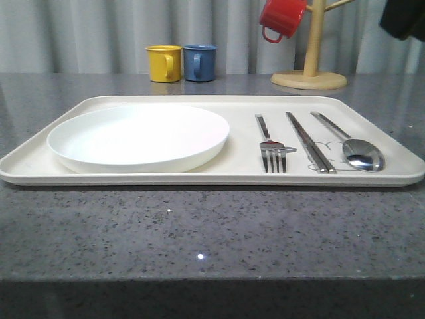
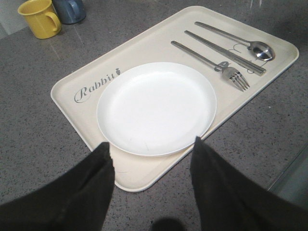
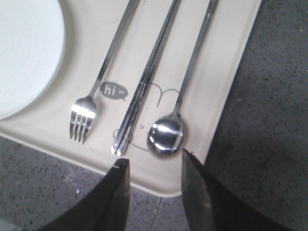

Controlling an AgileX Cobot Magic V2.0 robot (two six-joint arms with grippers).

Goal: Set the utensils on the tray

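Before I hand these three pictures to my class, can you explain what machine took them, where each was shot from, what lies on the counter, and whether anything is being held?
A two-armed table robot took them. One camera looks forward over the counter; the other two sit on the wrists, looking down past each hand's dark fingers.

On the grey counter lies a cream tray. It carries a white plate and, beside it, a fork, chopsticks and a spoon, side by side.

Behind stand a yellow mug, a blue mug and a wooden mug stand with a red mug hanging.

The left hand is over the plate end, the right hand over the spoon end. Both are open and hold nothing.
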